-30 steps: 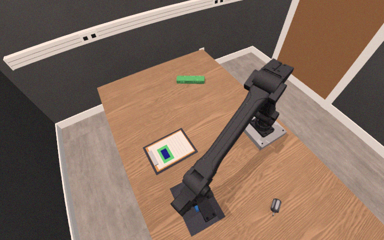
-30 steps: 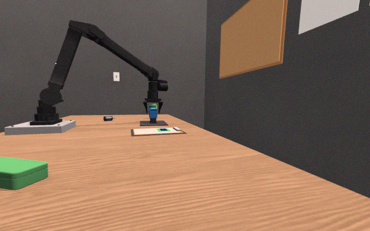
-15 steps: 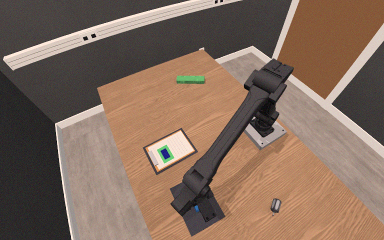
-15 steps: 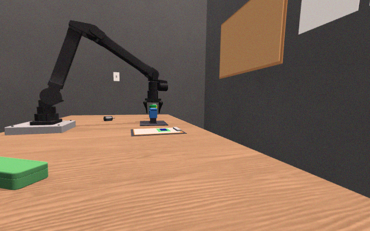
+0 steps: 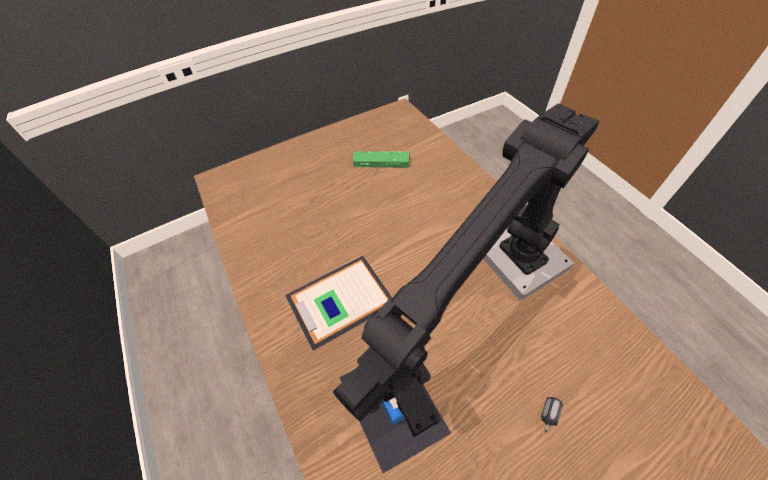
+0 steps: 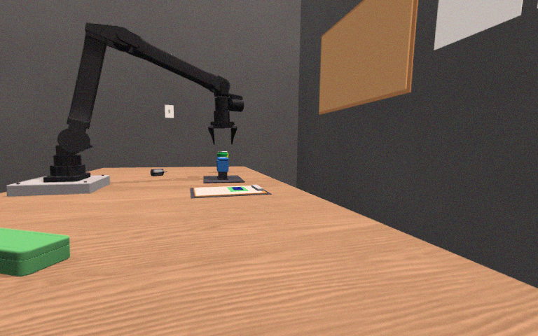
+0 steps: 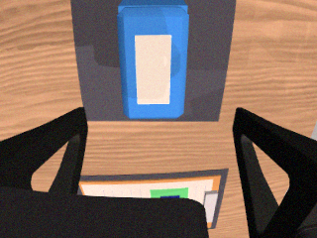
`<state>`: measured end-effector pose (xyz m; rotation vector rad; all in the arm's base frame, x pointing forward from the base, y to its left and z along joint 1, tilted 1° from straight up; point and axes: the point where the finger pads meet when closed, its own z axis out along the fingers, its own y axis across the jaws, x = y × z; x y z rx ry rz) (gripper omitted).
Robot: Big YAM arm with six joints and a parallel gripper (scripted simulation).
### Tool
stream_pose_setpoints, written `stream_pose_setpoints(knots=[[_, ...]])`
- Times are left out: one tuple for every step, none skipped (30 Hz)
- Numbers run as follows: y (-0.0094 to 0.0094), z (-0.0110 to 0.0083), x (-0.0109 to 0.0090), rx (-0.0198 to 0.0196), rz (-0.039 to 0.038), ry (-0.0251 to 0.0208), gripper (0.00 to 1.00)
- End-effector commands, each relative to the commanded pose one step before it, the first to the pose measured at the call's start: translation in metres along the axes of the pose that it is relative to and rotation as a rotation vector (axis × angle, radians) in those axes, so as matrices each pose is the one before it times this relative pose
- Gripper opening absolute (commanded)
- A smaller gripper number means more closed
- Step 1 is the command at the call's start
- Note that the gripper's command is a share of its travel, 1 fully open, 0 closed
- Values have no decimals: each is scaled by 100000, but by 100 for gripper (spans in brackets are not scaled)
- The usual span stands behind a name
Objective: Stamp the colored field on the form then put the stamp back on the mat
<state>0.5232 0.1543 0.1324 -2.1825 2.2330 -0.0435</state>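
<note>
The blue stamp (image 5: 393,412) (image 6: 222,164) (image 7: 154,66) stands upright on the dark mat (image 5: 396,447) (image 6: 234,179) (image 7: 93,40) near the table's front edge. It has a pale label on top. My gripper (image 6: 222,138) (image 7: 159,117) is open and empty, hanging straight above the stamp with a clear gap below the fingertips. In the top view the wrist hides most of the fingers. The form on its clipboard (image 5: 356,288) (image 6: 214,191) (image 7: 133,188) lies flat beside the mat. Its green field with a dark blue rectangle (image 5: 331,307) (image 6: 237,189) (image 7: 169,193) is uncovered.
A green flat case (image 5: 381,159) (image 6: 27,249) lies at the far end of the table. A small dark grey object (image 5: 551,411) (image 6: 157,172) lies to the right of the mat. The arm's base plate (image 5: 529,266) (image 6: 59,184) sits at the table's right edge.
</note>
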Motion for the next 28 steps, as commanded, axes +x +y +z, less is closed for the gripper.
stream_pose_setpoints(knots=[[-1464, -820, -642, 70, -1135, -83, 82], [2034, 2104, 611, -5624, -91, 1782, 82], [0, 0, 0, 0, 0, 0, 82], [0, 0, 0, 0, 0, 0, 82], [0, 0, 0, 0, 0, 0, 82], [0, 0, 0, 0, 0, 0, 82], [-72, 0, -23, 294, 4, -93, 82], [-57, 0, -18, 233, 4, -74, 82], [1, 0, 0, -2, 0, 1, 82], [-56, -62, -17, 159, 2, -50, 82], [-158, -173, -47, 447, 7, -142, 82], [0, 0, 0, 0, 0, 0, 82], [0, 0, 0, 0, 0, 0, 82], [-4, -221, 2, 404, 6, -128, 82], [-1, -186, 3, 339, 5, -107, 82], [0, -2, 0, 4, 0, -1, 82], [0, 0, 0, -1, 0, 0, 82], [0, 0, 0, 0, 0, 0, 82], [0, 0, 0, 0, 0, 0, 82], [0, 0, 0, 0, 0, 0, 82], [0, 0, 0, 0, 0, 0, 82], [0, 0, 0, 0, 0, 0, 82], [0, 0, 0, 0, 0, 0, 82], [0, 0, 0, 0, 0, 0, 82], [0, 0, 0, 0, 0, 0, 82], [0, 0, 0, 0, 0, 0, 82], [0, 0, 0, 0, 0, 0, 82], [0, 0, 0, 0, 0, 0, 82]])
